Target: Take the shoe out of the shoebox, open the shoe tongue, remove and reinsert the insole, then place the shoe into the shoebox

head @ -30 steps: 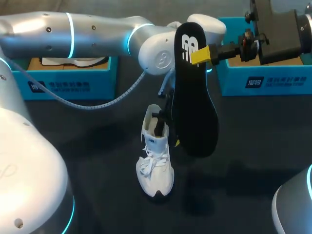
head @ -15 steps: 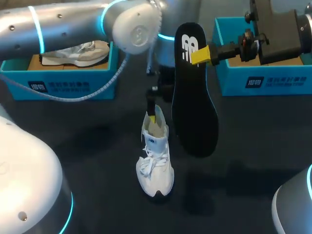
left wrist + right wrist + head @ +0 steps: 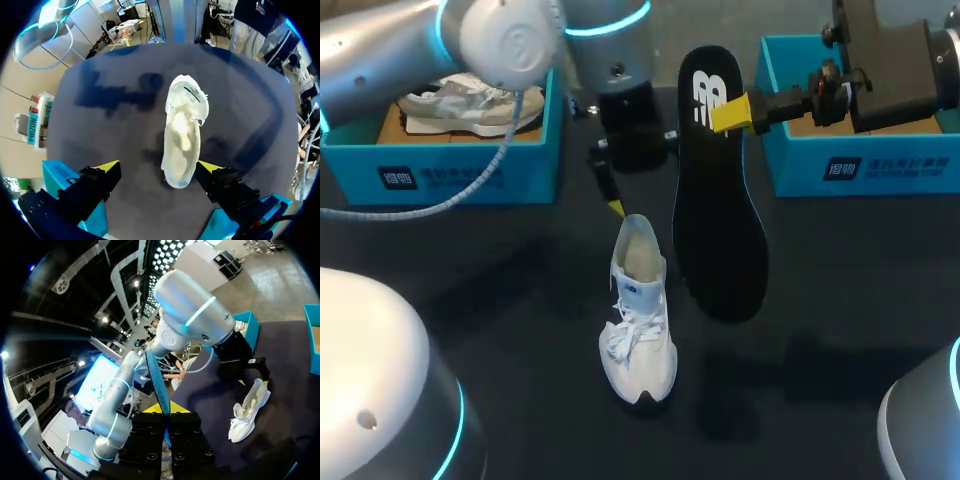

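Observation:
A white shoe [image 3: 638,310] lies on the dark table, toe toward me, its opening wide. My left gripper [image 3: 620,205] hangs open just above and behind the heel and touches nothing. In the left wrist view the shoe [image 3: 182,132] lies ahead of the gripper [image 3: 159,167], its heel between the spread fingers [image 3: 107,166] but clear of both. My right gripper [image 3: 730,113] is shut on the heel end of the black insole [image 3: 715,190], which hangs toe-down to the right of the shoe. The right wrist view shows the insole [image 3: 157,385] edge-on between the fingers, with the shoe [image 3: 247,412] beyond.
A blue shoebox [image 3: 460,175] at the back left holds a second, grey-white shoe [image 3: 470,103]. Another blue shoebox [image 3: 860,165] stands at the back right, partly behind my right gripper. My left arm [image 3: 500,40] crosses above the left box.
My left gripper has opened, come up out of the shoe's opening and drawn back toward the far left. The right arm and the insole have not moved.

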`<state>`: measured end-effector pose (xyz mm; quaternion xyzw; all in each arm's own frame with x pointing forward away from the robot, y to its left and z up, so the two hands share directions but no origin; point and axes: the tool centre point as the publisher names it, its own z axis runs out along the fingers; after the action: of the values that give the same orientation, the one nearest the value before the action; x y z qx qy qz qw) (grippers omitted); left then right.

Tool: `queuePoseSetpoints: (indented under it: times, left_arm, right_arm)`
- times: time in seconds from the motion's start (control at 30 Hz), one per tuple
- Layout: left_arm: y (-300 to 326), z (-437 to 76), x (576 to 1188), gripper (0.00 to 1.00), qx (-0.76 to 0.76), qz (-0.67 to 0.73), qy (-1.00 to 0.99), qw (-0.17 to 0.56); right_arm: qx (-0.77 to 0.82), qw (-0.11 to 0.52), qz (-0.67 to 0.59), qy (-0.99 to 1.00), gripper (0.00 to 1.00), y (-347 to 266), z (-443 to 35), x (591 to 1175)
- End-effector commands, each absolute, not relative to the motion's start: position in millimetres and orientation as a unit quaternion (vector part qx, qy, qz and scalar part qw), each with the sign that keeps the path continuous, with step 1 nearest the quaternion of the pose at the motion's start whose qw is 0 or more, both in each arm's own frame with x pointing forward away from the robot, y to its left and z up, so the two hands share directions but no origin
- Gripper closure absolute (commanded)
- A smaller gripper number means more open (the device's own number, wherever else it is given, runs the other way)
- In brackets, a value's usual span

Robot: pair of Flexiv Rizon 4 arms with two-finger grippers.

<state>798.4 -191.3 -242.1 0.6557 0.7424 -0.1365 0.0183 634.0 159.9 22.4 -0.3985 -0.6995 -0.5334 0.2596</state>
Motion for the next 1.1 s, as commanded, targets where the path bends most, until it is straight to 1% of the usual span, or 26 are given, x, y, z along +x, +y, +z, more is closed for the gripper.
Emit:
queuePoseSetpoints:
  times: [0.03,0.17,0.3,0.5,0.8,1.0,1.1]
  left_arm:
    - [-176,-228,792,0.00,0.645,-0.190,0.733,0.103]
    - [-171,-216,794,0.00,0.645,-0.200,0.724,0.140]
    - [-166,-206,797,0.00,0.646,-0.215,0.711,0.173]
    - [-159,-196,801,0.00,0.645,-0.233,0.697,0.209]
    - [-142,-176,807,0.00,0.636,-0.287,0.666,0.262]
    - [-130,-166,807,0.00,0.643,-0.316,0.640,0.278]
    - [-130,-166,807,0.00,0.643,-0.316,0.640,0.278]
  right_arm:
    - [-0.400,0.260,-0.532,-0.700,1.00,162,22,635]
    - [-0.428,0.264,-0.531,-0.681,1.00,156,21,649]
    - [-0.466,0.287,-0.520,-0.656,1.00,148,21,672]
    - [-0.479,0.320,-0.507,-0.642,1.00,139,26,708]
    - [-0.494,0.388,-0.476,-0.616,1.00,135,24,751]
    - [-0.503,0.418,-0.453,-0.607,1.00,130,18,768]
    - [-0.503,0.418,-0.453,-0.607,1.00,130,18,768]
